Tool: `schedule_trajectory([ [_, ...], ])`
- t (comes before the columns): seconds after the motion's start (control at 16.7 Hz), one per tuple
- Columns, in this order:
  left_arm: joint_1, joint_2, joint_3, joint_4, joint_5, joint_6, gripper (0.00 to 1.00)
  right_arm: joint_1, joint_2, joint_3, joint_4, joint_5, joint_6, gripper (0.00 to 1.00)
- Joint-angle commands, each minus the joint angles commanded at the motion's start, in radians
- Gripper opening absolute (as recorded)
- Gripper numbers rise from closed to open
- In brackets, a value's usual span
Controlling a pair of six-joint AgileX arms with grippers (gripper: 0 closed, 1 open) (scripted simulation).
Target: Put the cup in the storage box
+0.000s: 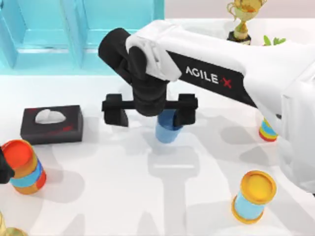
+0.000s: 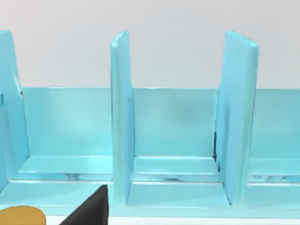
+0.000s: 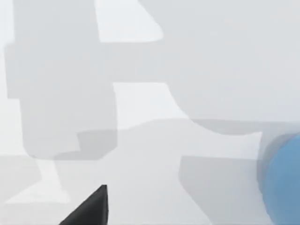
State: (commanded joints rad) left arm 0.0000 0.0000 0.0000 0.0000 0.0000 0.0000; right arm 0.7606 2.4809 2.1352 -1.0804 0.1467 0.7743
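The small blue cup (image 1: pixel 167 129) stands on the white table near the middle, also seen at the edge of the right wrist view (image 3: pixel 283 180). My right gripper (image 1: pixel 150 113) hovers above it, open wide. The cup sits under the span between the fingers, close to the finger (image 1: pixel 184 109) on the right side. Nothing is gripped. The turquoise storage box (image 1: pixel 74 54) fills the far left corner of the table; its upright dividers (image 2: pixel 122 117) and open compartments face the left wrist camera. My left gripper (image 1: pixel 4 169) stays at the table's left edge.
A black tissue box (image 1: pixel 51 124) lies left of the cup. Striped canisters stand at the left (image 1: pixel 22 166), front right (image 1: pixel 253 196) and right, under the arm (image 1: pixel 268 130). A gold trophy (image 1: pixel 242 19) and a green plant (image 1: pixel 273 40) stand at the back right.
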Motion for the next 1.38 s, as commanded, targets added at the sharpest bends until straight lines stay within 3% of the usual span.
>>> schedule_trajectory([
  [0.3, 0.000, 0.000, 0.000, 0.000, 0.000, 0.000, 1.00, -0.001, 0.002, -0.012, 0.012, 0.000, -0.001, 1.00],
  [1.08, 0.000, 0.000, 0.000, 0.000, 0.000, 0.000, 1.00, -0.001, 0.002, -0.012, 0.012, 0.000, -0.001, 0.02],
  [1.38, 0.000, 0.000, 0.000, 0.000, 0.000, 0.000, 1.00, -0.001, 0.002, -0.012, 0.012, 0.000, -0.001, 0.00],
])
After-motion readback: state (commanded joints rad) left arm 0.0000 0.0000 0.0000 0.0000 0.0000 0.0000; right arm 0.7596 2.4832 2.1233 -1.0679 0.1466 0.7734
